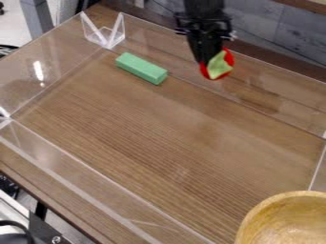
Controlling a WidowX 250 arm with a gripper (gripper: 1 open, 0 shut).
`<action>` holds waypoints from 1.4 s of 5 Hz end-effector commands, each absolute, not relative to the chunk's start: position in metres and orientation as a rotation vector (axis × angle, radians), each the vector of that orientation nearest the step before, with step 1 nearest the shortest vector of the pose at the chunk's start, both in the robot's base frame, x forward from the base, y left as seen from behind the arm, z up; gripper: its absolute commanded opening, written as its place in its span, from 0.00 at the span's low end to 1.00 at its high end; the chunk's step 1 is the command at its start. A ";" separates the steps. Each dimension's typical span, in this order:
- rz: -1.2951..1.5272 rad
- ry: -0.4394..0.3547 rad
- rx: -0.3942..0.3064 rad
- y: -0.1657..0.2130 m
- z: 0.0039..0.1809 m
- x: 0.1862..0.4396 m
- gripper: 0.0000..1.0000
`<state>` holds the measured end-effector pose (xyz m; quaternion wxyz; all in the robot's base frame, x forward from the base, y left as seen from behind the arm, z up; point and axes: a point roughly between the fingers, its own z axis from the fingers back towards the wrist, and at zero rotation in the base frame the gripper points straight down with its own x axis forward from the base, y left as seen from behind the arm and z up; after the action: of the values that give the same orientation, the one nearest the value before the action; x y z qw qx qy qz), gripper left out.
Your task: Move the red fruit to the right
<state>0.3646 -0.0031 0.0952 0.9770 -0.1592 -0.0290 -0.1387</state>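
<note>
1. I see the black robot gripper [213, 63] reaching down from the top edge of the view, toward the far side of the wooden table [166, 152].
2. Its fingers are pinched on the small glossy red toy strawberry with a light-green leafy cap [220, 65], which sits at the fingertips and sticks out to the right of them.
3. The strawberry is tilted, with its red body showing at the upper right, lower left and bottom and the pale green part in the middle.
4. I read the fruit as lifted off the wood, with a faint dark patch on the surface just below it, though I cannot tell how high it hangs.
5. The flat green rectangular block [141, 69] lies on the table to the left of the gripper, well apart from the strawberry, with its long side running diagonally.
6. A clear plastic wall [38, 76] surrounds the tabletop, and 1 clear folded corner piece [105, 33] stands at the far left, beyond the block.
7. A round light wooden bowl [291, 221] shows partly at the bottom right corner, far from the gripper.
</note>
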 end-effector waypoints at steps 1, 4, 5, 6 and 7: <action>-0.305 -0.131 -0.299 -0.015 0.116 0.373 0.00; -0.225 -0.114 -0.275 -0.044 0.091 0.370 0.00; -0.143 -0.111 -0.263 -0.059 0.087 0.372 0.00; -0.087 -0.106 -0.249 -0.057 0.081 0.370 0.00; -0.037 -0.104 -0.231 -0.053 0.079 0.370 0.00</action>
<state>0.3644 -0.0550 0.0627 0.9929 -0.1152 -0.0259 -0.0176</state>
